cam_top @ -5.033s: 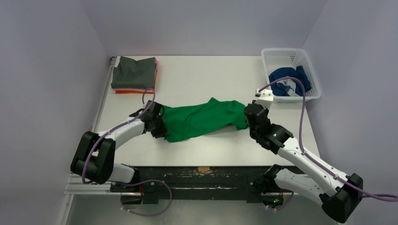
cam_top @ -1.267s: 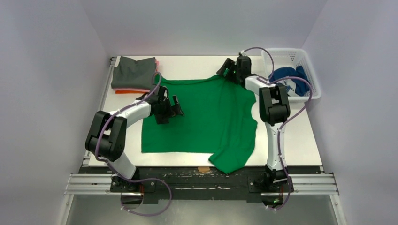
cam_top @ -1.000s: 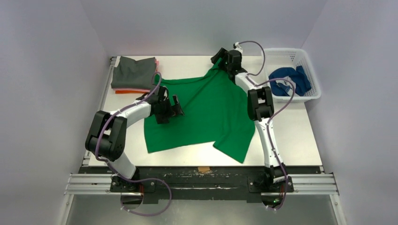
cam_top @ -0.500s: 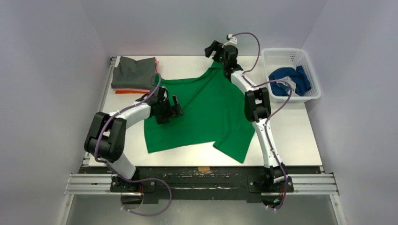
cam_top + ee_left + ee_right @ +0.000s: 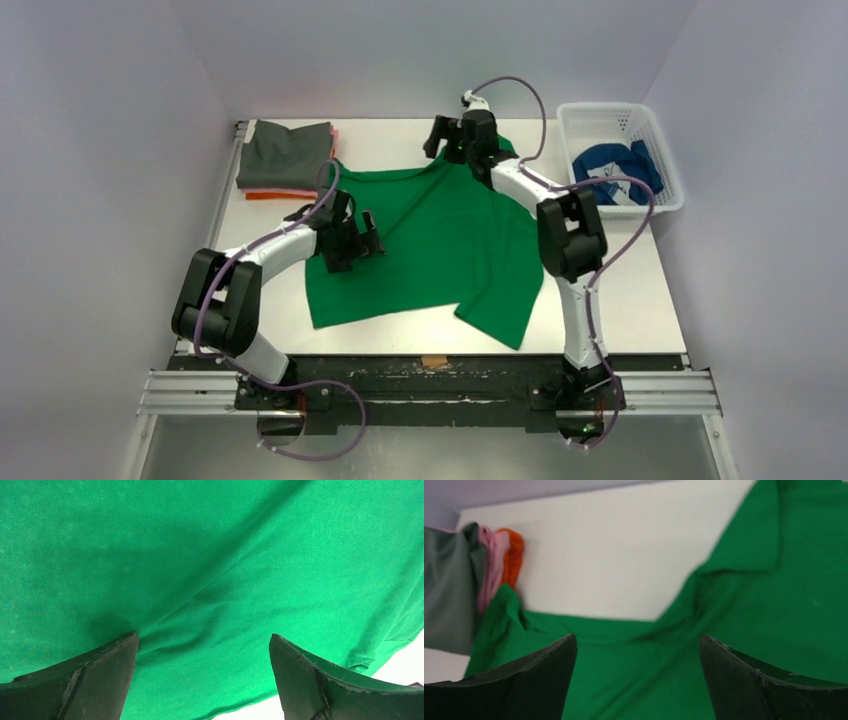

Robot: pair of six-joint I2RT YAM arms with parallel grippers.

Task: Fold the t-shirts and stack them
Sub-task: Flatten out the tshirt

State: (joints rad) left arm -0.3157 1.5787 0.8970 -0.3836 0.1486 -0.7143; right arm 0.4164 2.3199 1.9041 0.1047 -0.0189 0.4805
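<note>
Whereas a few seconds back it was a bunched strip strung between the two arms, the green t-shirt (image 5: 450, 250) now lies opened out across the middle of the worktop (image 5: 640, 270), its far left corner just beside the stack (image 5: 288, 155) of folded grey, pink and orange shirts. It is not flat yet: the near right part is doubled over itself, and the far edge runs up to a peak under the right arm.

A blue t-shirt (image 5: 610, 165) waits in the basket (image 5: 655, 130) at the far right.

Half a second ago the right gripper (image 5: 445, 140) stood higher, with the cloth drawn up to it; it has since swung left and lower, and its wrist view shows the jaws released, nothing between them. The left gripper (image 5: 355, 240) has barely moved; its jaws are spread over the shirt's left side, pinching nothing.

Spreading looks nearly done. I judge that smoothing the doubled corner comes before any fold.
</note>
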